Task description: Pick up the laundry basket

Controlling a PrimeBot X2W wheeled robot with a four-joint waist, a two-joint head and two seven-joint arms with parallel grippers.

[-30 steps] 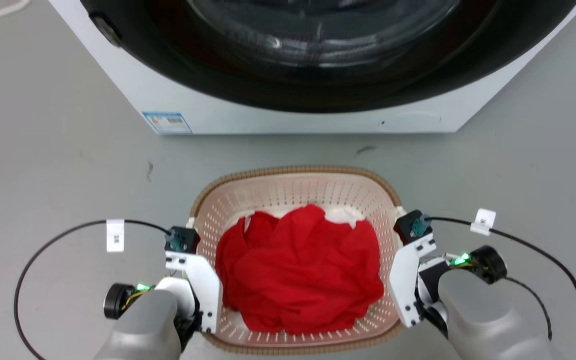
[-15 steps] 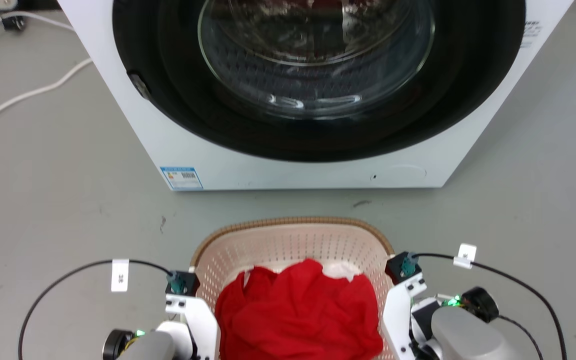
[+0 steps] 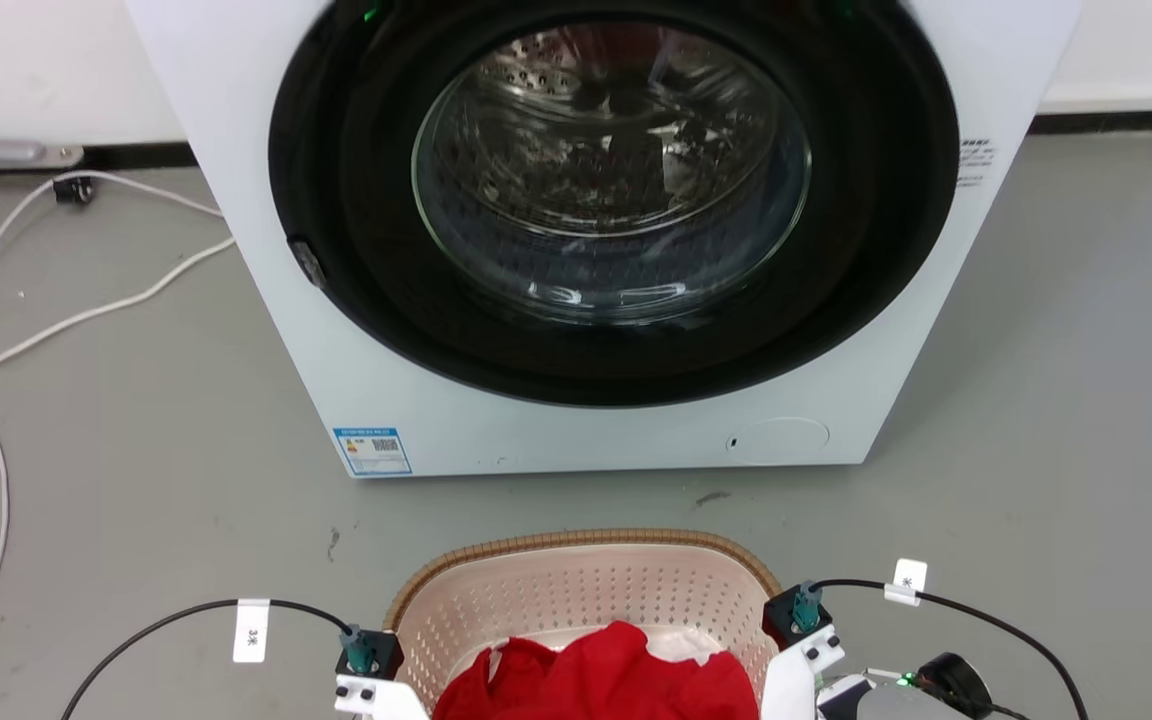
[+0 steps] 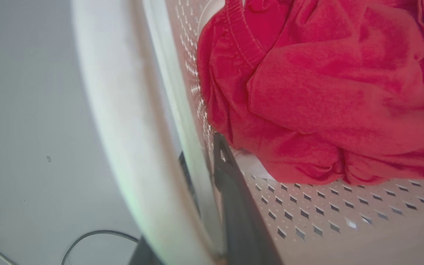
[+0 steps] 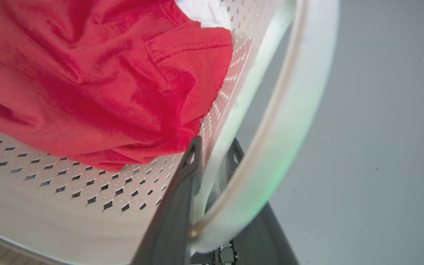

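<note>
Squarely before the washing machine (image 3: 416, 420), the laundry basket (image 3: 586, 590) lay between both arms, seemingly with its long axis parallel to the machine's front. The left gripper (image 4: 202, 154) and right gripper (image 5: 215, 149) each pinched an end wall, one finger inside and one outside, equally near. The lift looked slanted.

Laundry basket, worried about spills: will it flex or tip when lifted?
Likely light: the laundry basket is perforated plastic holding red cloth. Its wall may flex where the left hand and right hand pinch opposite sides; tipping seems unlikely.
</note>
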